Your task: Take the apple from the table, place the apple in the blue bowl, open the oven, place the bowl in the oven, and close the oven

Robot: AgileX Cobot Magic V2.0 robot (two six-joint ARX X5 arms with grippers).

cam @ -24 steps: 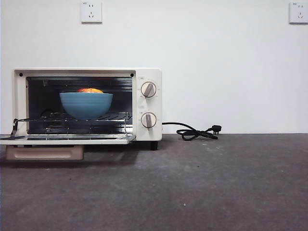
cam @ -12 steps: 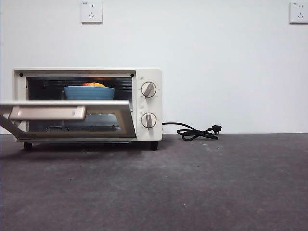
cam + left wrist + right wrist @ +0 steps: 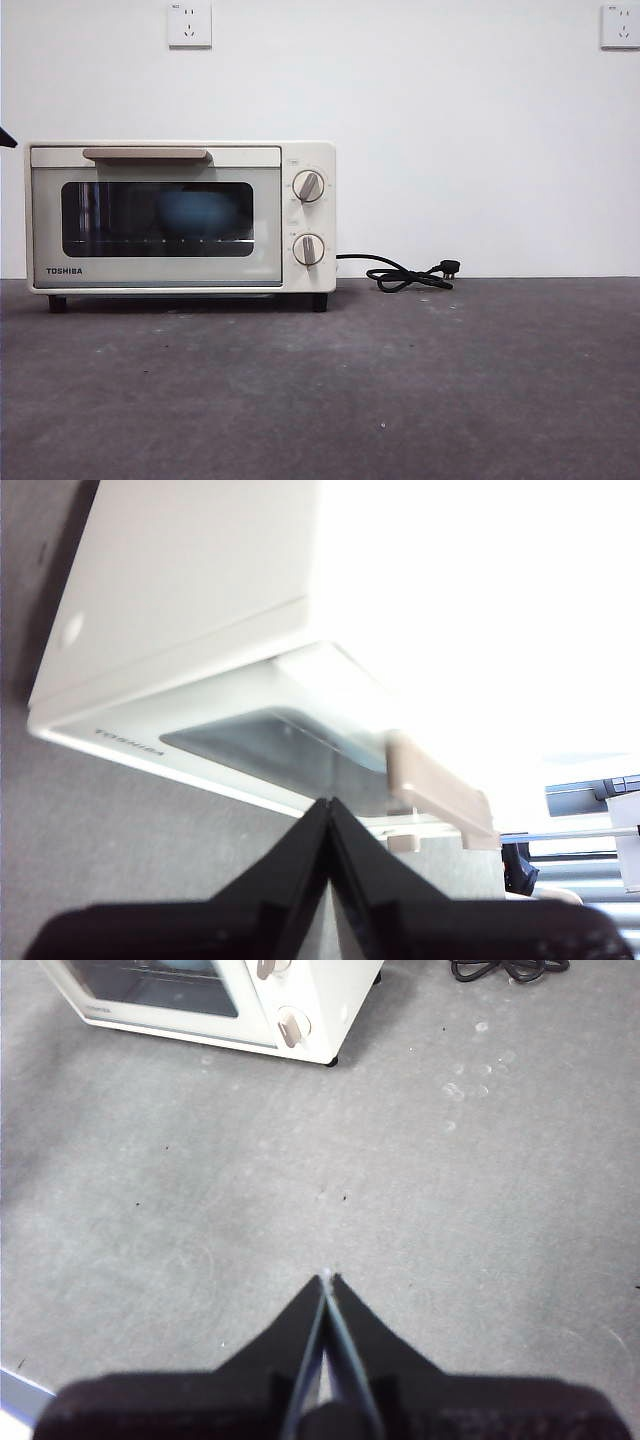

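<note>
The oven (image 3: 180, 218) stands on the table (image 3: 400, 380) toward its left side, back against the white wall (image 3: 450, 130), with its door shut flush against the cream body; the beige bar handle (image 3: 146, 154) runs across the top of the door and the TOSHIBA lettering sits at the door's lower left corner; behind the dark glass the blue bowl (image 3: 200, 210) shows as a soft blue blur in the middle of the chamber, and the apple cannot be made out through the glass; two knobs (image 3: 308, 186) sit one above the other on the panel right of the door; the black cord (image 3: 405, 274) leaves the oven's right side and lies in a loose coil on the table near the wall, its plug at the far end; two white sockets (image 3: 190, 24) are fixed high on the wall; the left gripper (image 3: 328, 805) hangs off to the left of the oven, clear of the door and handle, its two black jaws pressed together to a point with nothing between them; a black tip at the left edge of the front view is all that shows of an arm there; the right gripper (image 3: 327, 1278) is well apart from the oven over bare table, jaws closed together and empty.
</note>
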